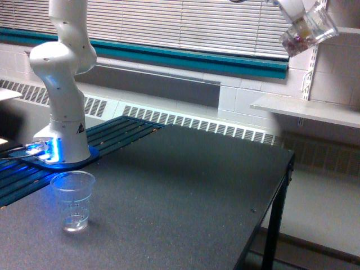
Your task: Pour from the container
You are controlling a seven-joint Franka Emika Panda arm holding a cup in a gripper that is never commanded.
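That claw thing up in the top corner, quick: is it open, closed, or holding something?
End effector: mostly out of frame, so its jaws cannot be seen, but it carries a tilted clear plastic cup with small bits inside.

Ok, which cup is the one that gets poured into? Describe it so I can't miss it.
Start at the arm's white base with the blue glow, at the exterior view's left of the dark table. Just in front of it stands a clear tapered cup, upright, with printed measuring lines. The other cup is held tilted, high at upper right.
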